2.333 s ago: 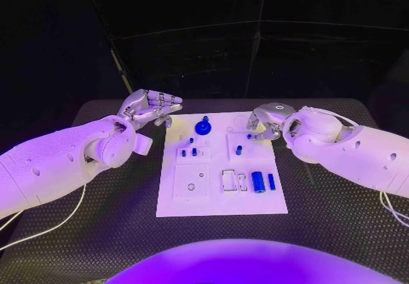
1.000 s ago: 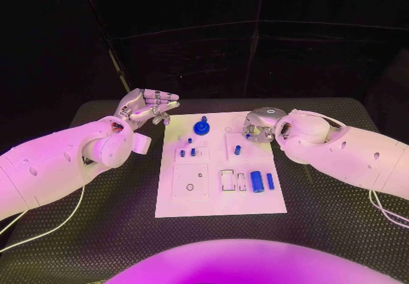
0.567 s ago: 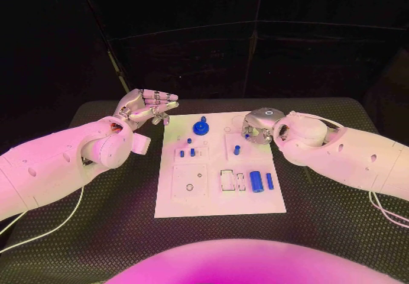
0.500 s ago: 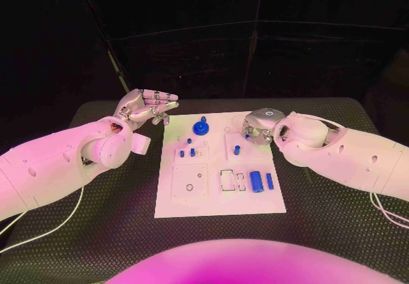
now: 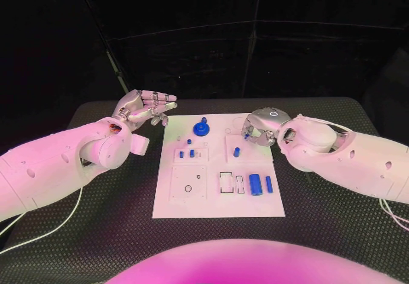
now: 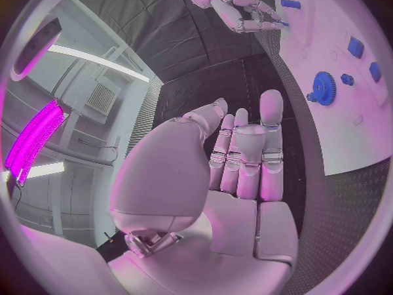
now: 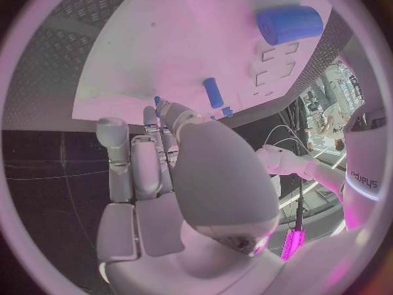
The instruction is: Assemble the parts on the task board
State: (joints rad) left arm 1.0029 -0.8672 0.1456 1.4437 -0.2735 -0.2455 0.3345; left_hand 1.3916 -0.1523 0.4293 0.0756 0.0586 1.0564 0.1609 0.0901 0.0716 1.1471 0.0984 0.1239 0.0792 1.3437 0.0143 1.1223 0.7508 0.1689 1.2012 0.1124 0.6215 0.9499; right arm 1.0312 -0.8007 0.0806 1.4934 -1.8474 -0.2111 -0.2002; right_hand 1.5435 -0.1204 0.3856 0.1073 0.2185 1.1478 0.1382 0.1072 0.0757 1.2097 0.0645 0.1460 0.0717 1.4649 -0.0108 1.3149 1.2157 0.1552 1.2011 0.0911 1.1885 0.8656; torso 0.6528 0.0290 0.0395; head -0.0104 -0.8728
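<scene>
Table [image 5: 102, 207]: a black, ribbed surface on which the whole work is laid out, so that both arms can reach it from their own sides.
Task board [image 5: 204, 201]: the white plate is placed flat in the middle of the table, between the two arms; its recesses are turned up to receive the parts.
Left hand [image 5: 143, 108]: it is held raised beside the far left corner of the board, palm turned sideways, fingers nearly straight and close together – nothing is seen in it. It is judged to be parked there to leave the board free.
Right hand [image 5: 258, 125]: it is lowered over the far right part of the board, fingers bent together toward the plate. A small blue spot is seen at the fingertips, but it cannot be told whether a part is pinched or only touched.
Gear [image 5: 202, 128]: the blue toothed part is standing at the far middle of the board, apparently seated on its post.
Blue cylinder [image 5: 254, 181]: the thickest loose part is lying on its side near the right edge of the board, just beside a thinner blue piece [image 5: 268, 184] – both probably waiting for insertion.
Small blue pegs [image 5: 191, 153]: they are standing in the block left of centre; a further one [image 5: 236, 152] is seen to the right of them.
</scene>
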